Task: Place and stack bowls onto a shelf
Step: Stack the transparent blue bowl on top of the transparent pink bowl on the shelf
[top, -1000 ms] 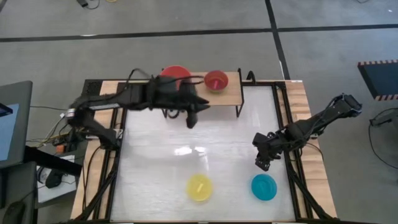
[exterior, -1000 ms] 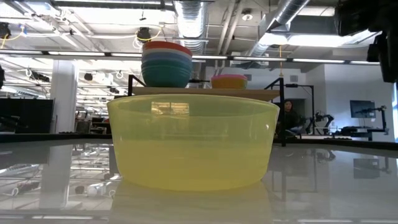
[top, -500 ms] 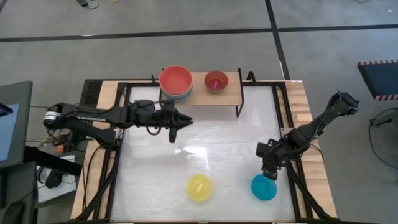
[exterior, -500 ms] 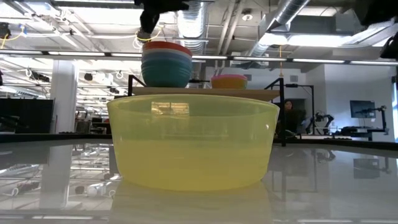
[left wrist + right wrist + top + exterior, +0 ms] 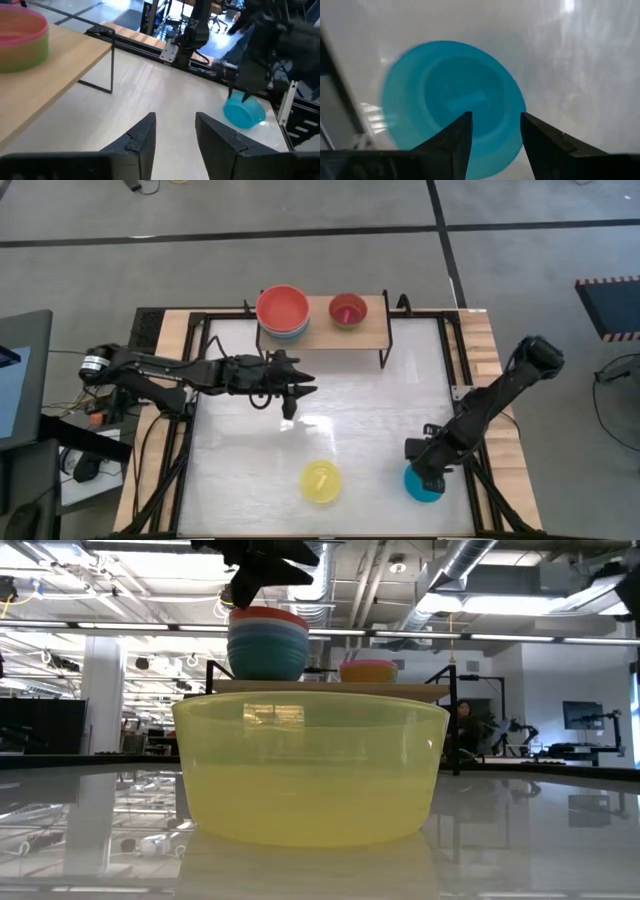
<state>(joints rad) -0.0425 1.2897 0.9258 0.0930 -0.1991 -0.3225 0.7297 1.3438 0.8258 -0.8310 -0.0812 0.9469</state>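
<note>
The left gripper [image 5: 291,402] has pulled back from the shelf [image 5: 365,330] and now hangs over the middle of the worktop [image 5: 360,430], its fingers parted with nothing between them, where a second ago it was right up against the shelf's front edge. Behind it the stack of bowls [image 5: 282,312] stands on the left end of the shelf, red one on top, with a second small stack [image 5: 347,309] just beside it nearer the middle; in the left wrist view that one shows pink over lime green [image 5: 22,35]. Over on the right, the right gripper [image 5: 427,476] has dropped from open worktop down onto the cyan bowl [image 5: 421,485] near the front right corner, and its fingers stand apart above the bowl's hollow, not yet closed on the rim, as the right wrist view shows [image 5: 452,107]. The yellow bowl [image 5: 320,481] sits untouched at the front of the worktop, well apart from the cyan one, and it fills the low view [image 5: 310,765] exactly as before.
</note>
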